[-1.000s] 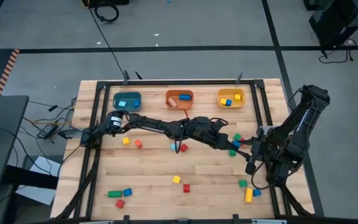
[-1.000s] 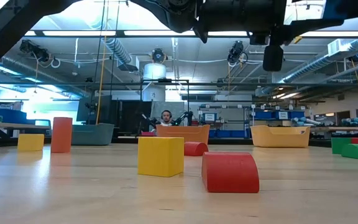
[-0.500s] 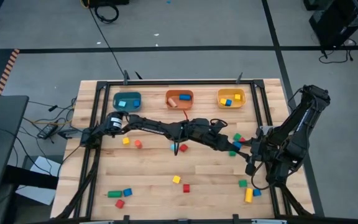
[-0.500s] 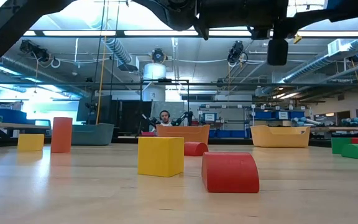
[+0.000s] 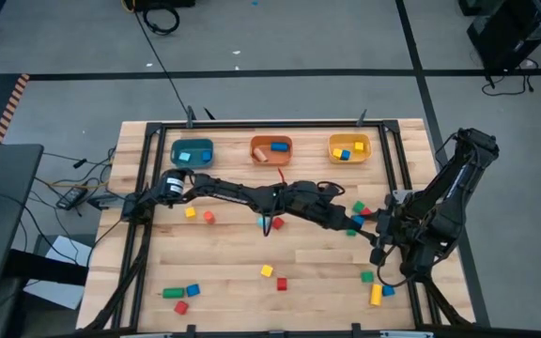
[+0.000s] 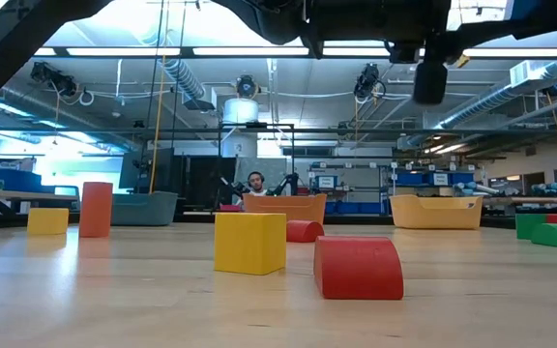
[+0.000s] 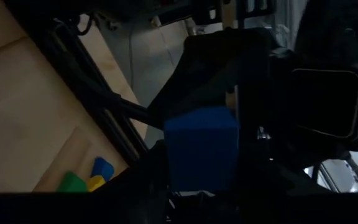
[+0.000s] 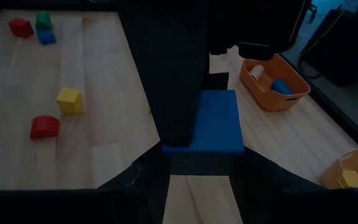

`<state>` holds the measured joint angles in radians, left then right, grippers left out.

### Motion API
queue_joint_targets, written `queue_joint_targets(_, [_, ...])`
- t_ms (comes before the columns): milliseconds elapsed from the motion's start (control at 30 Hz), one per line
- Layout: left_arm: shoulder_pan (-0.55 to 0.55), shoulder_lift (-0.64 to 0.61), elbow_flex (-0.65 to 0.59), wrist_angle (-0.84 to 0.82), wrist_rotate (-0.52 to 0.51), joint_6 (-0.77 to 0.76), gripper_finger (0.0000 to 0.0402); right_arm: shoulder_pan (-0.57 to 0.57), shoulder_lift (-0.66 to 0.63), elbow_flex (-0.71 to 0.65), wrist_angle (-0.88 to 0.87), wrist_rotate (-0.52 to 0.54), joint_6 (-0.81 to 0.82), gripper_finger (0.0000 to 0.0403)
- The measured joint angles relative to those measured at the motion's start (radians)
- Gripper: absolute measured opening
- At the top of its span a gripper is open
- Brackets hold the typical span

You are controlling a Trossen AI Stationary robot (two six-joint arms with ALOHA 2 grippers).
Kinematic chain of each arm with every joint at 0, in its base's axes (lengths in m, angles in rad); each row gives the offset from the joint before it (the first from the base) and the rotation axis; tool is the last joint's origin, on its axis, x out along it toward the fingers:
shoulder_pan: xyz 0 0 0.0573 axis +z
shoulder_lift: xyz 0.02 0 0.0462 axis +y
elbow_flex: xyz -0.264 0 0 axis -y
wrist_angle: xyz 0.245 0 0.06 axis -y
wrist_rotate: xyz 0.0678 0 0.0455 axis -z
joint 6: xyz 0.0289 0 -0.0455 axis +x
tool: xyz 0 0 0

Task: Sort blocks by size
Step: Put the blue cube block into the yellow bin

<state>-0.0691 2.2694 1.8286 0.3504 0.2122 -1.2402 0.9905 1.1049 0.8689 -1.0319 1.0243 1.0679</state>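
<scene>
**Sorting barely started: a few blocks binned, most loose, one blue block held mid-air**

High view: along the 12 o'clock edge of the surface [image 5: 233, 249] you have the teal bin [image 5: 193, 151], orange bin [image 5: 271, 149] and yellow bin [image 5: 349, 148], each holding only two or three blocks. The left hand [image 5: 357, 223] reaches right across to meet the right hand [image 5: 379, 228] toward 3 o'clock. Loose blocks lie all around: a cluster at 7 o'clock [image 5: 181, 293], a yellow bar [image 5: 376, 294] with neighbours at 5 o'clock, and singles near the middle.

Low view: a yellow cube [image 6: 249, 243] and a red rounded block [image 6: 358, 268] sit untouched up front; more wait at both sides.

Left wrist view: the blue block [image 7: 201, 146] sits at this hand's fingers, but you cannot tell whether they grip it.

Right wrist view: the right hand is clamped on that block, above the surface. By my reckoning, most of the sorting remains.
</scene>
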Motion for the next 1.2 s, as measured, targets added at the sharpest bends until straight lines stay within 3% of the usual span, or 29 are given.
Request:
queue_joint_targets(300, [0.007,0.0,0.001,-0.027,-0.059,0.047,0.0221,-0.005,0.0,0.0,-0.063,-0.005,0.023,0.0155])
queue_joint_targets(500, [0.043,0.001,-0.002,0.034,-0.025,0.074,0.0225,-0.055,-0.001,0.0,-0.132,-0.019,0.07,0.0155])
queue_joint_targets(667, [0.086,0.002,-0.002,0.033,0.061,0.115,0.0225,-0.111,-0.014,0.001,-0.167,-0.043,0.092,0.0155])
queue_joint_targets(933, [0.247,0.002,-0.002,0.043,0.27,0.164,0.0225,-0.335,-0.061,0.001,-0.243,-0.066,0.194,0.0155])
queue_joint_targets(1067, [0.345,0.002,-0.002,0.041,0.384,0.194,0.0225,-0.497,-0.068,0.001,-0.226,-0.128,0.196,0.0155])
queue_joint_targets(1200, [0.447,0.002,-0.002,0.041,0.43,0.257,0.0225,-0.683,-0.067,0.001,-0.184,-0.212,0.166,0.0155])
